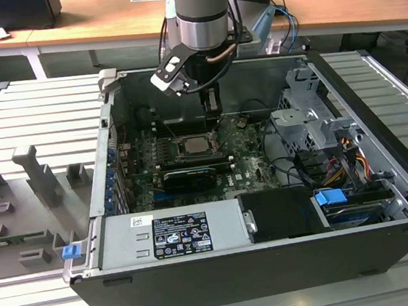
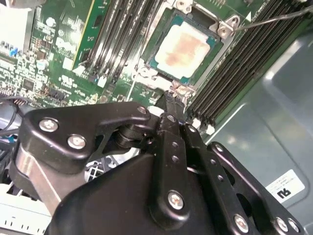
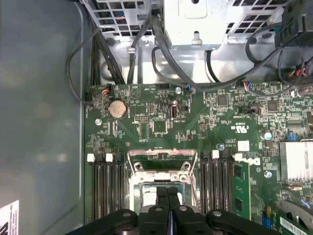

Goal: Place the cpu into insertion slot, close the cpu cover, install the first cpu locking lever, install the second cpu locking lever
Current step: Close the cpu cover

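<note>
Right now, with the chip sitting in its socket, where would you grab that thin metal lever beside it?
Take the lever on its straight stretch over the memory slots, away from the end at the corner of the cpu cover. Come from above, a finger on each side: it is a thin rod, so pinching across it probably holds best.

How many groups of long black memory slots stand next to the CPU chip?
2: one group on one side of the cpu, the other group on the opposite side. I see no others.
</note>
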